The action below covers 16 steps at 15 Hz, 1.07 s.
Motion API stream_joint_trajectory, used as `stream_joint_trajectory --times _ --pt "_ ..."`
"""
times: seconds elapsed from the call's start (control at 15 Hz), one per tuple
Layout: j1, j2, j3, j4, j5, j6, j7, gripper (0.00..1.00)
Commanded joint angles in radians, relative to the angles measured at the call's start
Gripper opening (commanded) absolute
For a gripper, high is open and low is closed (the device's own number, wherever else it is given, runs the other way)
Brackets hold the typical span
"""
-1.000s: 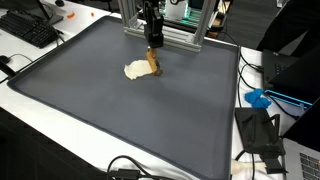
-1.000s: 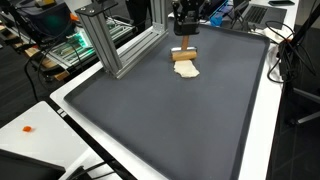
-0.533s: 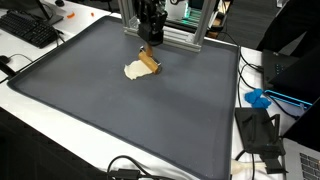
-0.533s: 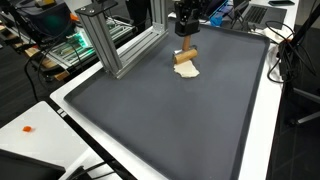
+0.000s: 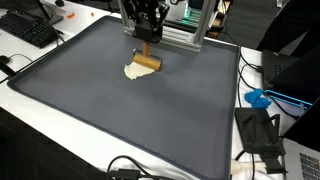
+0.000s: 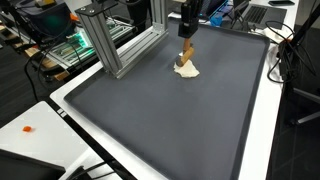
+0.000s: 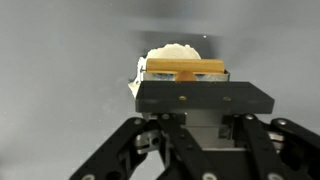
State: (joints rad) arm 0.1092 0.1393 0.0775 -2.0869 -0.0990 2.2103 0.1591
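- Our fingers (image 5: 147, 47) are pinching the wooden roller (image 5: 149, 63), whose barrel sits level below them.
- The roller hangs just over the white flattened dough (image 5: 133, 71) on the grey mat (image 5: 120, 120).
- We judge the roller gripped and not yet released; we cannot tell whether it touches the dough.

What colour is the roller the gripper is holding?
Tan brown, like wood. The roller shows best in the wrist view.
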Motion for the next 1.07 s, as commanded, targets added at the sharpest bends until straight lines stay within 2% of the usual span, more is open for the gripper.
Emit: stream_joint_trajectory --times 0.0,0.27,0.47,0.67,1.0 --pt "-0.007 -0.005 0.004 -0.006 -0.046 0.000 -0.175 0.22" --pt "-0.011 -0.005 0.009 -0.024 -0.074 0.034 -0.366 0.22" --pt "-0.016 0.003 0.016 -0.048 -0.047 0.056 -0.474 0.22" --pt "-0.018 0.015 0.019 -0.055 -0.037 0.086 -0.533 0.22" --pt "-0.017 0.031 0.026 -0.072 0.012 0.155 -0.529 0.22"
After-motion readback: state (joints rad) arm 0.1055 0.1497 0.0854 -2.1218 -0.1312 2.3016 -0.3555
